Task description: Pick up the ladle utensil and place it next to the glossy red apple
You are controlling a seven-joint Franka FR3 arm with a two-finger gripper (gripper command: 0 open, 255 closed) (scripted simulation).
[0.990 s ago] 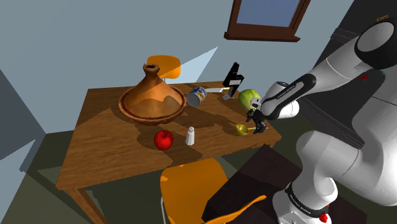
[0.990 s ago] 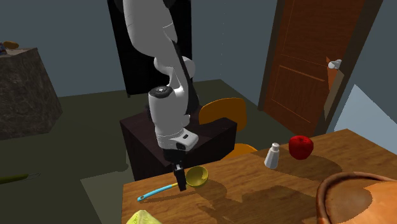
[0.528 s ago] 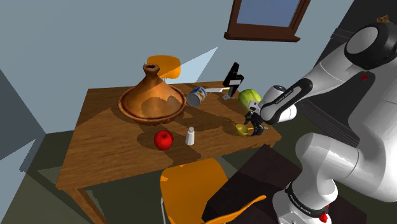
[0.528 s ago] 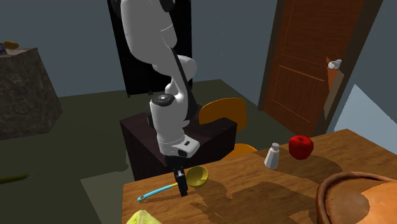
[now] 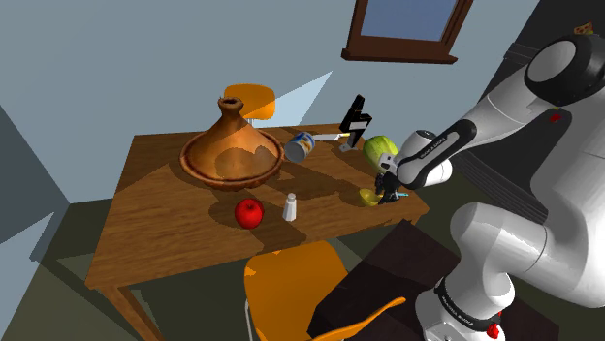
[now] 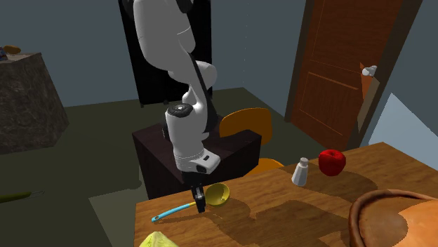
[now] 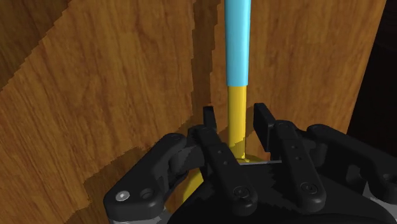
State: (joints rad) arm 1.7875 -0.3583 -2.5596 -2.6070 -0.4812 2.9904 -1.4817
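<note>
Across the brown wooden bench [image 5: 155, 242], the one thing that has moved in the past second is the white robot arm [image 5: 528, 92]. It has sunk, carrying its hand from just above the ladle down to the level of the handle. The brown clay tagine pot [image 5: 233, 147] toward the far edge, the glossy red apple [image 5: 249, 212] and the small white shaker [image 5: 289, 206] just beside it lie as they did. So the approach looks finished and the grasp is the step in hand; lifting and carrying have not begun. The apple sits well apart from the ladle, further along the same near edge. The ladle with a yellow bowl and blue-ended handle [image 6: 215, 194] lies flat near the bench corner closest to the stand. The second exterior view shows its whole length, with the black claw [image 5: 389, 190] planted where handle meets bowl, but not the grip. The wrist view supplies that: the two fingers [image 7: 262, 118] stand partly open, straddling the yellow stretch of handle, a sliver of bench showing on either side. The ladle is bracketed, not yet clasped.
</note>
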